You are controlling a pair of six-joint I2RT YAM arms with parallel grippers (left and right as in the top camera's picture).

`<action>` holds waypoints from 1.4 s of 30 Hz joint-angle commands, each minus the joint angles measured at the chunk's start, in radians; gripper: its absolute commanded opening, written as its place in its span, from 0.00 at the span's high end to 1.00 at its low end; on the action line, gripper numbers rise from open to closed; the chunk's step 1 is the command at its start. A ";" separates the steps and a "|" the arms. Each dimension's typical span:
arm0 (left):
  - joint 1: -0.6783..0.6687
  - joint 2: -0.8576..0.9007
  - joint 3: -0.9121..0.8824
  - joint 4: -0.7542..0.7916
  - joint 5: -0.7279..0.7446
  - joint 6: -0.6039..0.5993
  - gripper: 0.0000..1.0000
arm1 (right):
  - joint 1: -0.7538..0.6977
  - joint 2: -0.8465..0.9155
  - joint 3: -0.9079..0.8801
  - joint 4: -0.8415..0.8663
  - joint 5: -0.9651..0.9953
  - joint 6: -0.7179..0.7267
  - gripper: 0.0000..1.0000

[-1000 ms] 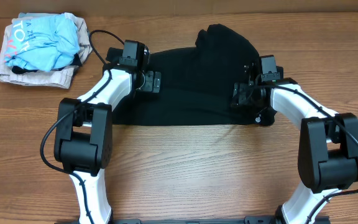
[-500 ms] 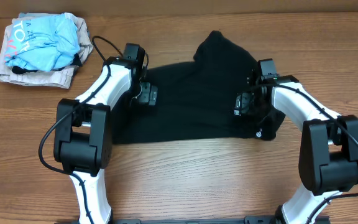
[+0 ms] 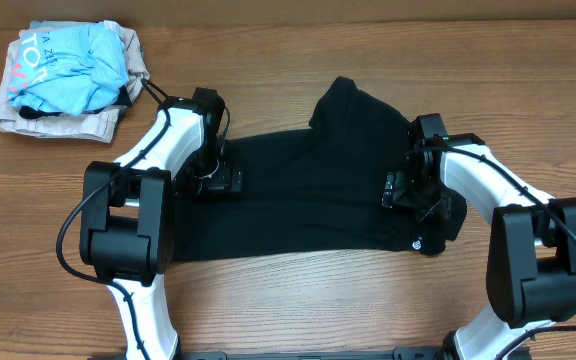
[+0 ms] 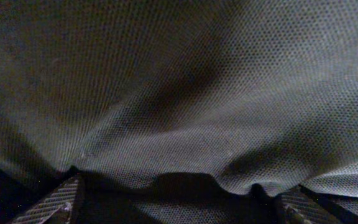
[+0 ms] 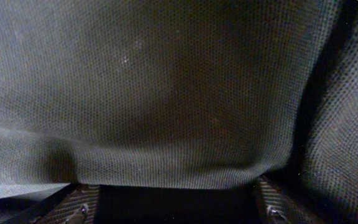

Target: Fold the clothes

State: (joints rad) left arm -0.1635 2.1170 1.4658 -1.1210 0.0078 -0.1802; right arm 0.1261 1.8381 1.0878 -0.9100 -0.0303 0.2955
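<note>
The clothes (image 3: pixel 308 190), one large black garment, lie spread across the middle of the wooden table, with a flap reaching toward the back (image 3: pixel 353 105) and a small white round mark (image 3: pixel 416 242) near the front right corner. My left gripper (image 3: pixel 218 180) rests low on its left part, and my right gripper (image 3: pixel 400 190) on its right part. In the left wrist view, black mesh fabric (image 4: pixel 179 93) fills the frame and the left gripper (image 4: pixel 179 211) stands open, fingers wide apart. The right wrist view shows the same fabric (image 5: pixel 166 93) before the open right gripper (image 5: pixel 176 208).
A pile with a light-blue printed shirt (image 3: pixel 68 60) on a beige folded garment (image 3: pixel 58 122) sits at the back left corner. A black cable (image 3: pixel 153 88) loops from the left arm near that pile. Bare wooden table (image 3: pixel 308 300) lies in front of the garment.
Both grippers have moved toward the table's front edge, and the black garment has slid with them, its front edge now nearer. The right jaws opened slightly wider.
</note>
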 commanded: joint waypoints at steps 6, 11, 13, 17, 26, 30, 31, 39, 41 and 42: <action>0.013 0.072 0.234 -0.208 -0.059 0.026 0.00 | -0.004 -0.060 0.144 -0.152 -0.076 -0.063 0.13; 0.029 0.072 0.380 -0.194 -0.059 0.023 0.00 | -0.004 -0.080 0.333 -0.251 -0.076 -0.131 0.11; 0.048 0.072 0.406 -0.183 -0.060 0.023 0.00 | -0.003 -0.080 0.383 -0.261 -0.077 -0.145 0.11; 0.107 0.072 0.406 -0.176 -0.068 0.023 0.00 | -0.002 -0.080 0.424 -0.249 -0.084 -0.148 0.11; 0.301 0.073 0.401 -0.107 -0.004 0.024 0.00 | -0.002 -0.078 0.425 -0.182 -0.095 -0.171 0.12; 0.328 0.073 0.400 -0.048 0.026 0.014 0.02 | -0.002 -0.078 0.425 -0.133 -0.095 -0.169 0.15; 0.332 0.073 0.396 -0.031 0.040 0.011 0.03 | -0.002 -0.078 0.425 -0.121 -0.095 -0.169 0.16; 0.330 0.073 0.319 0.051 0.095 0.040 0.10 | -0.003 -0.078 0.424 -0.077 -0.094 -0.169 0.18; 0.331 0.073 0.273 0.068 0.094 0.047 0.10 | -0.003 -0.078 0.424 -0.078 -0.089 -0.169 0.19; 0.331 0.073 0.257 0.071 0.093 0.047 0.10 | -0.003 -0.078 0.424 -0.078 -0.083 -0.165 0.19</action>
State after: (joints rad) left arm 0.1715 2.1975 1.7847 -1.0580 0.0795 -0.1604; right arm 0.1249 1.7702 1.4979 -0.9932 -0.1230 0.1307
